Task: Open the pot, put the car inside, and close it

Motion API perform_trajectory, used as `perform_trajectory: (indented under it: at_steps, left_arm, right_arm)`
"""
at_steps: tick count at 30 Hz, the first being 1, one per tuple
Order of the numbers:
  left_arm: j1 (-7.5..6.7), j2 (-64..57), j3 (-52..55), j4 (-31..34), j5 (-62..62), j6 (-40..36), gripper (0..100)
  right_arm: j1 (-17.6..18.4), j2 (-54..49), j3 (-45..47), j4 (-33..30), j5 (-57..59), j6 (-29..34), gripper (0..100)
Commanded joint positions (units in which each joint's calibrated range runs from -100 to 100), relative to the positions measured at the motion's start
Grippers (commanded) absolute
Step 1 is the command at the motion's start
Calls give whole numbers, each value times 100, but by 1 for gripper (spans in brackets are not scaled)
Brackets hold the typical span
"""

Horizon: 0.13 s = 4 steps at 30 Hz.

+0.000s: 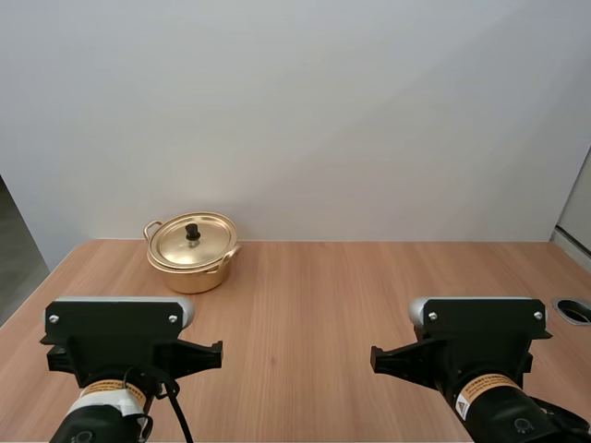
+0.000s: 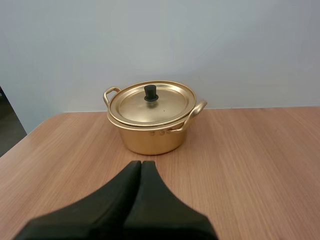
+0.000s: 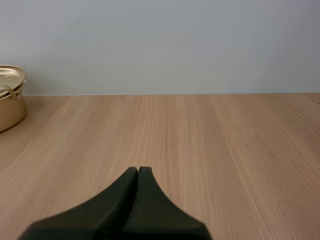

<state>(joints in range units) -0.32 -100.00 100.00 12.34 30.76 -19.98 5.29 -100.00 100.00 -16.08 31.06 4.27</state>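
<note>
High view: gold pot (image 1: 189,275), lid (image 1: 211,242) on, sat left of centre on table (image 1: 369,286); left gripper (image 2: 141,163) and right gripper (image 3: 138,169) both closed, empty

High camera: set behind and above, it looks forward and down past the left arm (image 1: 115,337) and right arm (image 1: 480,332), over the wooden table (image 1: 369,295) to the wall. Left wrist camera: low over the left gripper (image 2: 141,162), facing the gold pot (image 2: 150,137) head-on from fairly near. Right wrist camera: equally low behind the right gripper (image 3: 138,169), facing the wall across the tabletop, the pot at its margin. All three share the pot and the table's far edge.
</note>
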Motion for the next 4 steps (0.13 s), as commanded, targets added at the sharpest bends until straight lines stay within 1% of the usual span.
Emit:
perform_trajectory:
  at_steps: [1,4]
  left_arm:
    - [-4,0,0,8,-4,-6,0]
    - [-4,0,0,8,-4,-6,0]
  right_arm:
    - [-16,6,0,980,-30,-1239,0]
    - [-43,6,0,1342,-65,-1567,0]
